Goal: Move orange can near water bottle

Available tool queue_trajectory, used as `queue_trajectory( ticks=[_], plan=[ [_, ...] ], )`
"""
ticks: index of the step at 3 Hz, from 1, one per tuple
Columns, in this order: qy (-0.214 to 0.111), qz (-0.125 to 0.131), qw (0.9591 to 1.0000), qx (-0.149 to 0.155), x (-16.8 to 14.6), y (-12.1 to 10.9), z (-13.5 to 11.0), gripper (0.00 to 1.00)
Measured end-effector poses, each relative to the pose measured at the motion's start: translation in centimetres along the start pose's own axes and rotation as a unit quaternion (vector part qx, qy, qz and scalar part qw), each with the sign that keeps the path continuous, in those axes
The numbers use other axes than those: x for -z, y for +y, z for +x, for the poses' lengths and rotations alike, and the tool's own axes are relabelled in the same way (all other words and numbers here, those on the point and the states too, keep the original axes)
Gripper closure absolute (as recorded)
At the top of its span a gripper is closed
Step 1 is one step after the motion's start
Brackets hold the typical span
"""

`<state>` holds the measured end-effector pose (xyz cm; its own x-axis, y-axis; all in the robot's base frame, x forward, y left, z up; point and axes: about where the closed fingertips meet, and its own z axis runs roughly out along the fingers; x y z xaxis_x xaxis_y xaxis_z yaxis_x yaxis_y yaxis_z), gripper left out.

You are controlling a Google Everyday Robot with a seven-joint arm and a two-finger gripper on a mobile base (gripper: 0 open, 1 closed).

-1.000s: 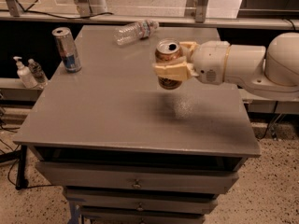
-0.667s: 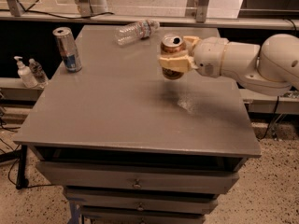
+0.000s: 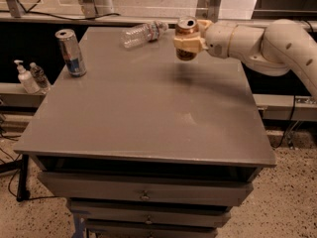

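The orange can is upright, held in my gripper, which is shut on it and carries it above the far right part of the grey table. The arm comes in from the right. The water bottle lies on its side at the table's far edge, cap towards the right, a short way left of the can. The can casts a shadow on the table below it.
A silver-and-blue can stands upright at the table's far left corner. A white pump bottle and a tiny clear bottle stand on a lower ledge to the left. Drawers sit below the table top.
My gripper has carried the orange can away from the table's middle towards the far edge, closer to the water bottle. The bottle and the silver-and-blue can have not moved.
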<state>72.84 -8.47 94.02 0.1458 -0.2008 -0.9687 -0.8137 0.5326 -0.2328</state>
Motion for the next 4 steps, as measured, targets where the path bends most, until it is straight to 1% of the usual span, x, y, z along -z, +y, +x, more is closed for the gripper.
queue_trajectory(
  ticks=[1, 2, 3, 4],
  plan=[
    [0.003, -0.010, 0.9999, 0.005, -2.9, -3.4, 0.2, 1.00],
    [0.004, -0.024, 0.9997, -0.002, -5.8, -5.4, 0.7, 1.00],
    [-0.002, -0.034, 0.9994, -0.008, -8.1, -6.3, 1.1, 1.00],
    [-0.007, -0.040, 0.9991, -0.016, -10.1, -6.6, 1.2, 1.00]
  ],
)
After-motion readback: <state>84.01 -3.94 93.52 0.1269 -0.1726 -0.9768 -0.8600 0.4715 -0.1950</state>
